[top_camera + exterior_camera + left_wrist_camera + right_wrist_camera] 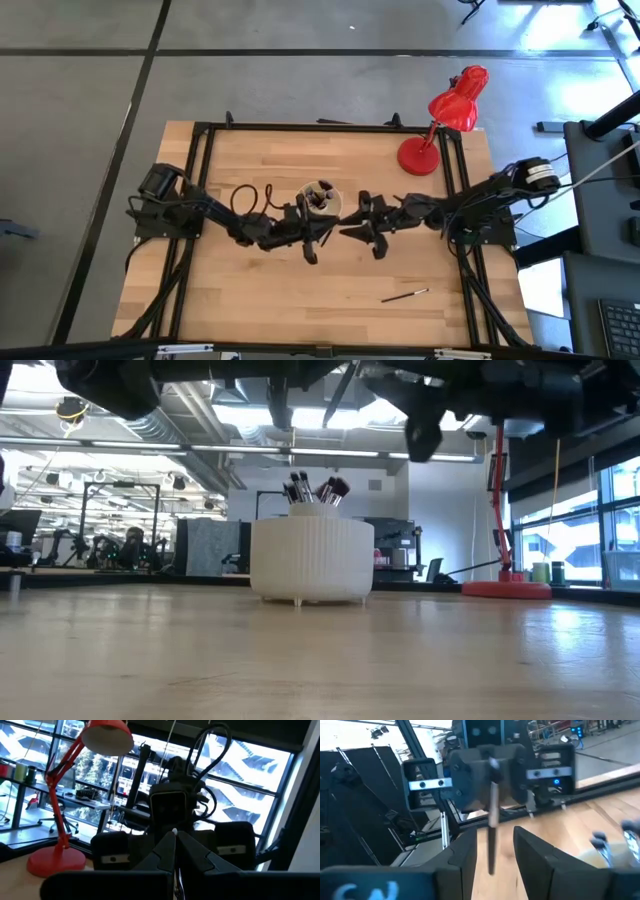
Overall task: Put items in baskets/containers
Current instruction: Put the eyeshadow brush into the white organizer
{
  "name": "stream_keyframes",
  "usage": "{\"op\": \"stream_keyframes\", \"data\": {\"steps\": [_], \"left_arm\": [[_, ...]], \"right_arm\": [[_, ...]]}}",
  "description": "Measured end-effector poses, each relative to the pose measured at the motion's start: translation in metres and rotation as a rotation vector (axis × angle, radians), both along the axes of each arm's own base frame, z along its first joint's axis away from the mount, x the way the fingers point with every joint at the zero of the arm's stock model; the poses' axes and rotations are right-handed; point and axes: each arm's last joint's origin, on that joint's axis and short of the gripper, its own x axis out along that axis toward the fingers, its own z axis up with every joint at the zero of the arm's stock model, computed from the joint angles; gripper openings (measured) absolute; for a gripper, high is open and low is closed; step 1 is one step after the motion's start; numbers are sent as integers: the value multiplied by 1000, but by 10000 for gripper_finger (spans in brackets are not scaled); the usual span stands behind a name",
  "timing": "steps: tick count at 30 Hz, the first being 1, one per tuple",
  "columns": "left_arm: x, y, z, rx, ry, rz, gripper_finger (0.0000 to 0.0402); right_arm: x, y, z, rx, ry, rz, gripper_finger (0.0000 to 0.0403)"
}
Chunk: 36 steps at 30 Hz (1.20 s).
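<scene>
A cream ribbed container (320, 200) (312, 560) stands mid-table, with several dark brushes upright in it. Both grippers meet tip to tip just nearer than it, above the table. My left gripper (322, 236) (175, 836) is shut on one thin dark brush (491, 820). This brush hangs down in front of my right gripper (356, 232) (495, 832), which is open. The right gripper's fingertips are still to the right of the brush. Another brush (405, 295) lies flat on the wood near the table's near right. My left gripper pinches the brush by one end (492, 770) between its shut fingertips, coming level from the table's left. The brush runs downward, crosswise to the fingers. It is lifted clear of the table.
A red desk lamp stands with its round base (418, 157) (505, 588) at the far right of the table and its shade (460, 100) past the far edge. Black frame rails run along the left, right and far edges. Bare wood lies toward the near edge.
</scene>
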Motion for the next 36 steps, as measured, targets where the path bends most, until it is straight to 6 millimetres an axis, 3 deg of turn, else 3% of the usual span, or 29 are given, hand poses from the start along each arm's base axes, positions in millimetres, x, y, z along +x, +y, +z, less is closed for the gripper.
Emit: {"op": "stream_keyframes", "data": {"steps": [13, 17, 21, 25, 31, 36], "left_arm": [[0, 1, 1, 26, -6, 1, 6], [0, 1, 2, 26, -11, -3, 7], [0, 3, 2, 26, -13, -2, 8], [0, 3, 1, 73, 13, 34, 11], [-11, 6, 8, 191, 235, 384, 64], [-24, 10, 26, 212, 327, 447, 133]], "right_arm": [[23, 5, 13, -43, -35, 5, 124], [26, 5, 7, -39, -8, -4, 91], [27, 4, 6, -41, -2, -22, 29], [27, 3, 6, -58, 10, -74, 24], [40, -9, 7, -280, 330, -402, 24], [52, -9, 30, -385, 280, -418, 24]]}}
